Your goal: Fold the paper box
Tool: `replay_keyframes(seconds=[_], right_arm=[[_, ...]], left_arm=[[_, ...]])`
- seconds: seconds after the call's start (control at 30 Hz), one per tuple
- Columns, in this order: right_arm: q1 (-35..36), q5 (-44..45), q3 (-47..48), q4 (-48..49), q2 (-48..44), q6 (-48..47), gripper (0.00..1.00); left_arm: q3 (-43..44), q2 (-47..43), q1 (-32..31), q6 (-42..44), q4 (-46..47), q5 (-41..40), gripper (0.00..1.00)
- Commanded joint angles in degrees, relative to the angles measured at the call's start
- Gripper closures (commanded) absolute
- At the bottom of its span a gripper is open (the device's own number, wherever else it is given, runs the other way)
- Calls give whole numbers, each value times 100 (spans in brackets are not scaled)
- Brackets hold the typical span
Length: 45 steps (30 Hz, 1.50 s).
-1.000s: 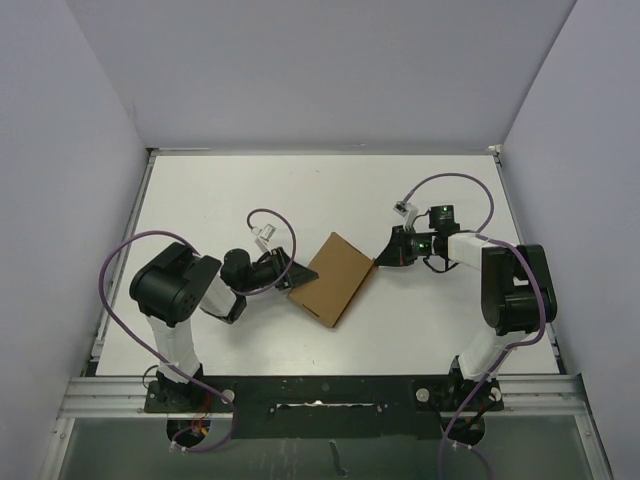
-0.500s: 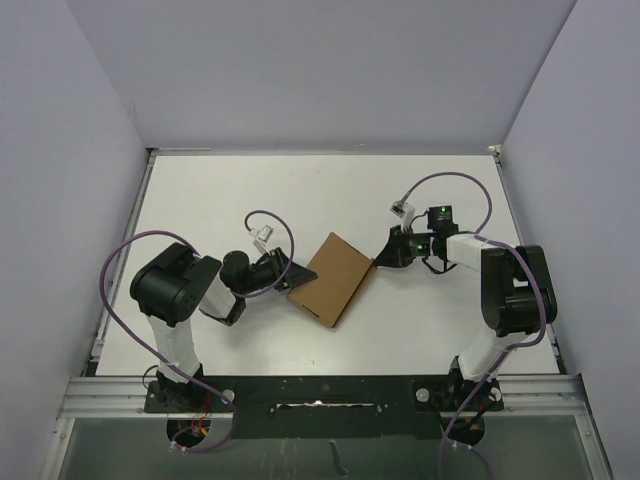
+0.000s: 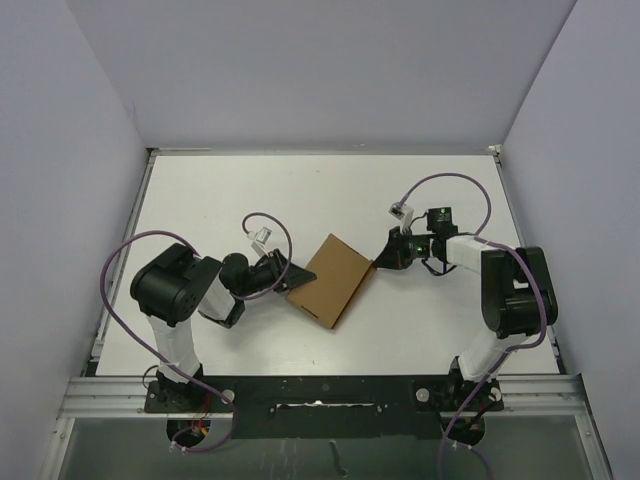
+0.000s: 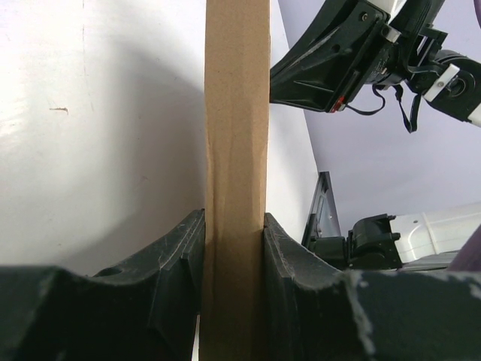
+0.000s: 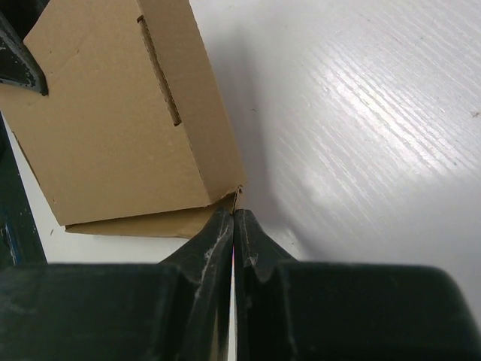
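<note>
The paper box (image 3: 334,279) is a flat brown cardboard mailer held slanted just above the white table (image 3: 220,190) between the arms. My left gripper (image 3: 296,279) is shut on the box's left edge. In the left wrist view the box edge (image 4: 235,135) stands upright between both fingers (image 4: 176,256), with my left gripper (image 4: 234,226) clamped on it. My right gripper (image 3: 378,262) is shut, with its tips touching the box's right corner. In the right wrist view my right gripper (image 5: 234,218) has its fingers pressed together just under the corner of the box (image 5: 120,128).
Pale walls (image 3: 60,200) enclose the table on three sides. A metal rail (image 3: 320,390) runs along the near edge by the arm bases. Purple cables (image 3: 270,225) loop over both wrists. The right arm (image 4: 353,53) shows beyond the box in the left wrist view.
The left gripper and the box edge it holds have shifted very slightly left. The right gripper has stayed at the box's right corner.
</note>
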Motion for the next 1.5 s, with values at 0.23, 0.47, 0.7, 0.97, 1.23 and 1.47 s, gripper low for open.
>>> replay_keyframes(seconds=[0.23,0.47,0.7,0.97,1.23,1.47], right_arm=[[112,-25,50,-261,-413,-330,100],[231,137,144,-390,-470,-475,100],[233,166,54,-235,-632,-474,100],[228,166,10,-112,-785,-394,100],[199,167,-67,67,-927,-241,100],[183,150,-138,218,-1016,-113,100]], left_arm=[[-181,92,47,-234,769,-864,91],[-287,102,-5,-383,843,-1042,91],[-376,84,-32,-600,934,-1240,91],[-383,-35,-33,-943,934,-1414,92],[-367,-137,-41,-990,864,-1487,92],[-355,-220,-50,-1061,812,-1560,92]])
